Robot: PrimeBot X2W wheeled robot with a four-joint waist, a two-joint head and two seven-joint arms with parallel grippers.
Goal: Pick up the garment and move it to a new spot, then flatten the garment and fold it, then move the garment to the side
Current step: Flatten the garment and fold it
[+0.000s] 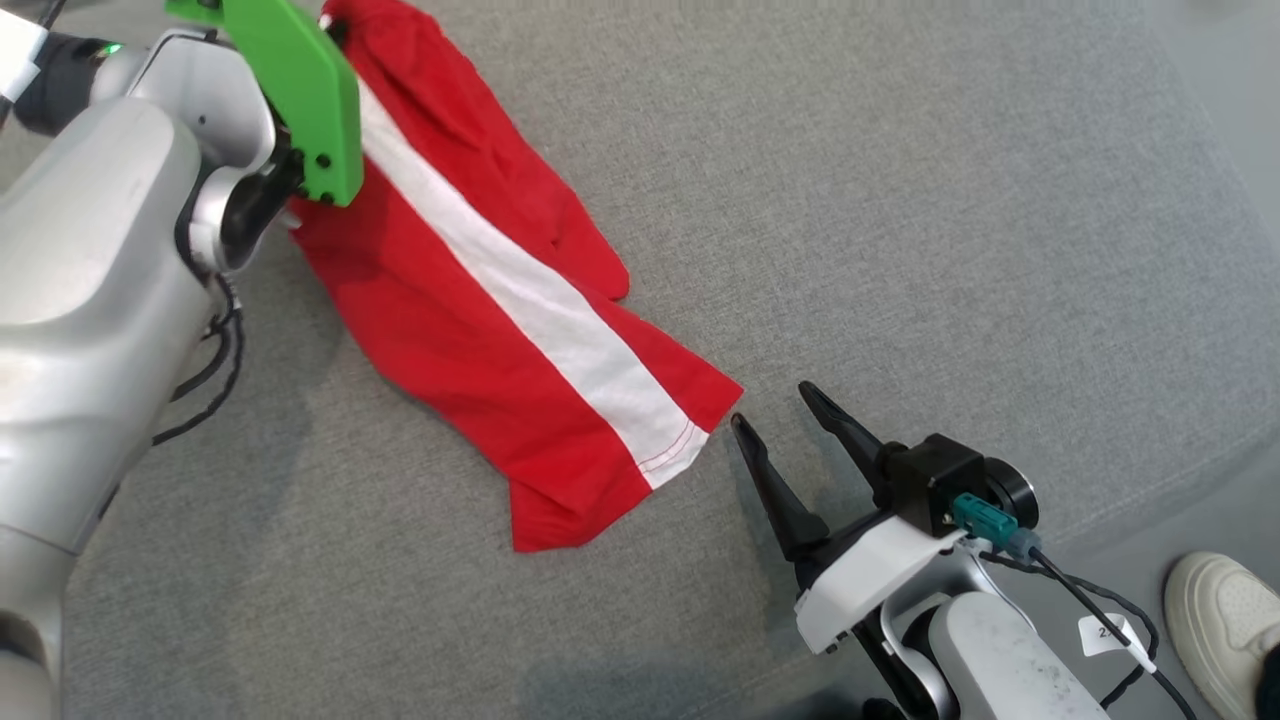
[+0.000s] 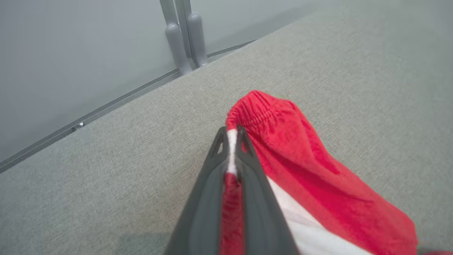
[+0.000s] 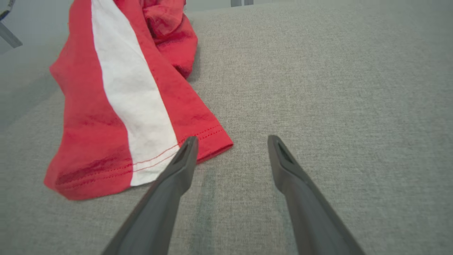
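Observation:
The garment (image 1: 480, 300) is a pair of red shorts with a white side stripe, stretched diagonally across the grey cushion from upper left to centre. My left gripper (image 2: 231, 132) is shut on its elastic waistband (image 2: 262, 109), with red and white cloth pinched between the fingers; in the head view a green plate covers those fingers. My right gripper (image 1: 770, 405) is open just right of the leg hem (image 1: 690, 440). In the right wrist view my right gripper (image 3: 231, 141) has its left fingertip (image 3: 187, 148) over the hem corner (image 3: 212, 141), nothing held.
A grey fabric cushion (image 1: 900, 200) spreads under everything, with wide bare room to the right. A person's white shoe (image 1: 1225, 610) stands at the lower right on the floor. A metal rail and grey posts (image 2: 184, 35) edge the cushion's far side.

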